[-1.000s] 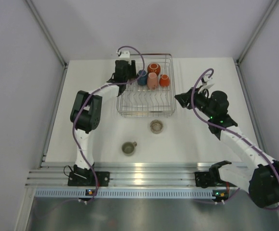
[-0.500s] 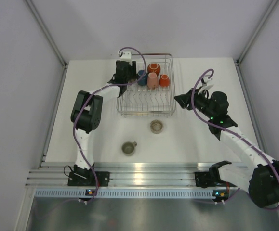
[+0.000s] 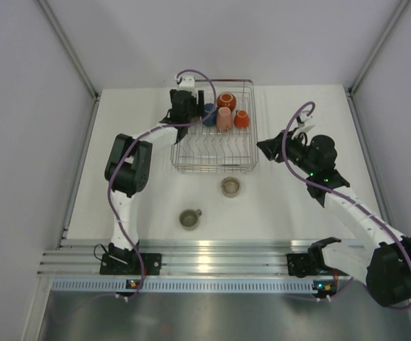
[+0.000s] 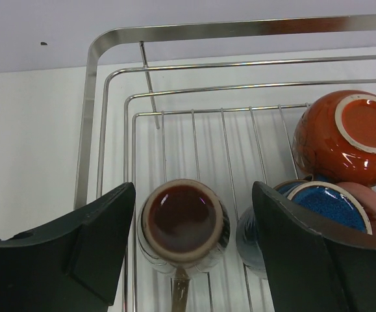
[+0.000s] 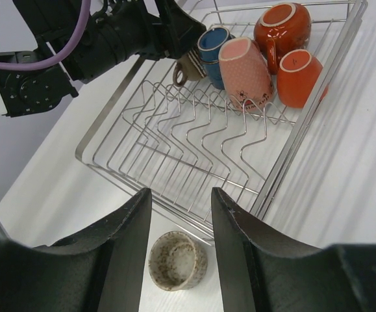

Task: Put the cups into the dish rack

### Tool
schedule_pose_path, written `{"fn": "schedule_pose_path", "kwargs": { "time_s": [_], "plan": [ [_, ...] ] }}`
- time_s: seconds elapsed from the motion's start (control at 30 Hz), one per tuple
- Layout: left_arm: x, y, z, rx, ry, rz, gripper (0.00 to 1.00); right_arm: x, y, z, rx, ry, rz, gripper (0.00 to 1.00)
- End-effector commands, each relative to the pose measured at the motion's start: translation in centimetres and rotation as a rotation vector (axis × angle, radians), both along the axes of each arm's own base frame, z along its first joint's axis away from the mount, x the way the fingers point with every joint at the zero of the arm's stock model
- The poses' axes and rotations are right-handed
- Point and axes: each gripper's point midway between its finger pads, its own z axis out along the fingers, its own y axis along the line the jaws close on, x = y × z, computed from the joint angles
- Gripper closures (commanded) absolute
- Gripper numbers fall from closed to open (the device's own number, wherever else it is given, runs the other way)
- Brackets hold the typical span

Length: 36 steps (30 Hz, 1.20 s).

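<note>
Left tool (image 4: 194, 195) opened wider; rack (image 4: 90, 97) holds five cups (image 4: 182, 221).

White table (image 3: 297, 213): one rack and two loose cups on it.
The dish rack (image 3: 216, 169) sits at the far middle. A speckled beige cup (image 3: 231, 187) stands upright just beside its near edge. The second beige cup (image 3: 189, 219) stands nearer and leftward, apart.
</note>
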Motion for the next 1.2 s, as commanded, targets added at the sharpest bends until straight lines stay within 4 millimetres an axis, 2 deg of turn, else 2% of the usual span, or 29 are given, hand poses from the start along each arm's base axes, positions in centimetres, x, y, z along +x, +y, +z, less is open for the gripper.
{"fn": "schedule_pose_path", "kwargs": {
  "time_s": [0.0, 0.13, 0.3, 0.4, 0.6, 0.73, 0.9, 0.93, 1.03, 1.1, 1.17],
  "plan": [
    [-0.5, 1.4, -2.2, 0.035, 0.07, 0.038, 0.21, 0.1, -0.3, 1.4, 0.019, -0.047, 0.001, 0.58],
    [-0.6, 1.2, -2.1, 0.037, 0.068, 0.037, 0.22, 0.1, -0.3, 1.2, 0.017, -0.043, 0.001, 0.58],
    [-0.5, 0.9, -1.0, 0.037, 0.048, 0.038, 0.22, 0.1, -0.3, 1.3, 0.017, -0.043, 0.001, 0.57],
    [-0.4, 0.8, 1.2, 0.029, 0.01, 0.042, 0.22, 0.1, -0.3, 1.2, 0.016, -0.044, 0.001, 0.57],
    [-1.1, 1.1, 8.7, -0.016, -0.135, 0.064, 0.21, -0.1, -0.3, 1.5, 0.019, -0.053, 0.003, 0.57],
    [-2.9, 1.2, 14.1, -0.048, -0.238, 0.058, 0.2, -0.4, -0.4, 1.8, 0.018, -0.061, 0.002, 0.58],
    [-6.0, 0.0, 18.8, -0.099, -0.326, 0.003, 0.2, -0.7, -0.6, 1.8, 0.014, -0.065, 0.001, 0.57],
    [-7.1, 0.0, 20.0, -0.121, -0.344, -0.012, 0.2, -0.8, -0.6, 2.1, 0.015, -0.072, -0.001, 0.57],
    [-10.0, -1.3, 21.9, -0.171, -0.367, -0.092, 0.2, -1.2, -0.9, 2.4, 0.007, -0.083, -0.006, 0.57],
    [-12.0, -2.6, 22.4, -0.191, -0.37, -0.162, 0.2, -1.5, -1.2, 2.3, -0.002, -0.08, -0.014, 0.57],
    [-14.1, -3.0, 22.6, -0.213, -0.367, -0.21, 0.2, -1.9, -1.4, 2.7, -0.004, -0.092, -0.02, 0.57]
  ]
}}
